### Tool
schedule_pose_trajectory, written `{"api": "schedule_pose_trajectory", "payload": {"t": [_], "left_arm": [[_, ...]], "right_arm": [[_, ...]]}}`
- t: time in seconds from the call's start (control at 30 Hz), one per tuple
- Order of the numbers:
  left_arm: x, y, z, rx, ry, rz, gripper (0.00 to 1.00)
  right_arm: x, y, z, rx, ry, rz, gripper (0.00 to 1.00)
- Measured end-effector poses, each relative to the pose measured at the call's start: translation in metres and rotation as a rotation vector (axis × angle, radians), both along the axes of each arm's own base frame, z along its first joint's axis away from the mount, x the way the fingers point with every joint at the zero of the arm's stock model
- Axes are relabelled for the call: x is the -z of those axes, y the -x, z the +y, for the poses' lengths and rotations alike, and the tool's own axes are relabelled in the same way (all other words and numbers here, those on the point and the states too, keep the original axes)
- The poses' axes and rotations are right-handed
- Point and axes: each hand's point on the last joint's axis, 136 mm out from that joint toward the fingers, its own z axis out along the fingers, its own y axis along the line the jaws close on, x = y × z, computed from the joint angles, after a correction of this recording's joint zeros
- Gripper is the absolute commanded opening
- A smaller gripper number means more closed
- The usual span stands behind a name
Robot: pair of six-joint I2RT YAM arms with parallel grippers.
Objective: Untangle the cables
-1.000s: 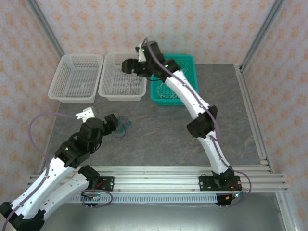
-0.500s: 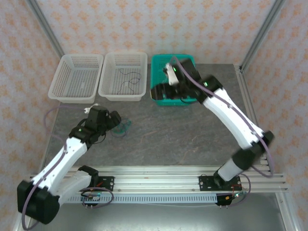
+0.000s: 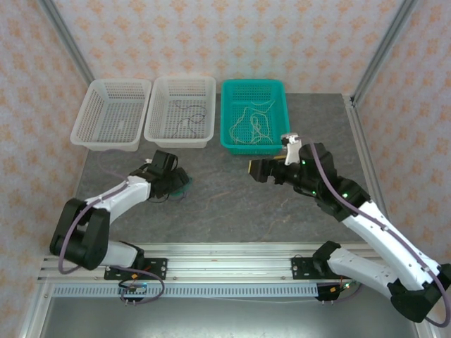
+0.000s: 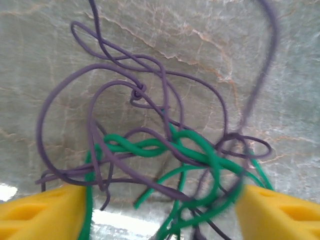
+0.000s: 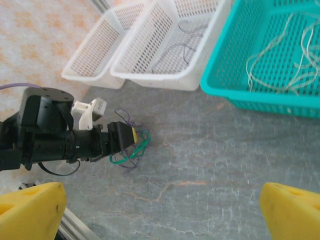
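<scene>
On the bench's left half, just before the white baskets (image 3: pixel 178 139), we see the purple-and-green cable tangle (image 4: pixel 150 147) lying between our left jaws, which stand apart astride it, far nearer than our right jaws, likewise apart and empty, mid-bench.

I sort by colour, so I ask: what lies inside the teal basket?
Inside the teal basket lie loose cream-white cables on the mesh floor. Nothing lies over them; the near wall may hide a thin strip of floor.
</scene>
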Motion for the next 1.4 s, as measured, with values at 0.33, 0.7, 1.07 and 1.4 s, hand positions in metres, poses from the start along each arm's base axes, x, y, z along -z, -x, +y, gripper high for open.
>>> {"api": "schedule_pose_trajectory", "payload": {"t": [0.33,0.7,1.07,1.4], "left_arm": [[0.005,-0.010,-0.035,0.085,0.094,-0.025,0.06],[-0.021,0.021,-0.141,0.424,0.160,-0.082,0.05],[-0.011,0.022,-0.145,0.430,0.149,-0.060,0.00],[-0.039,0.021,-0.164,0.398,0.298,-0.059,0.00]], "right_arm": [[0.041,-0.014,0.010,0.053,-0.027,0.108,0.99],[0.130,-0.028,0.027,0.089,0.010,0.300,1.00],[0.181,-0.002,0.011,0.078,0.018,0.336,0.95],[0.187,0.024,-0.001,-0.045,-0.070,0.059,0.87]]}}
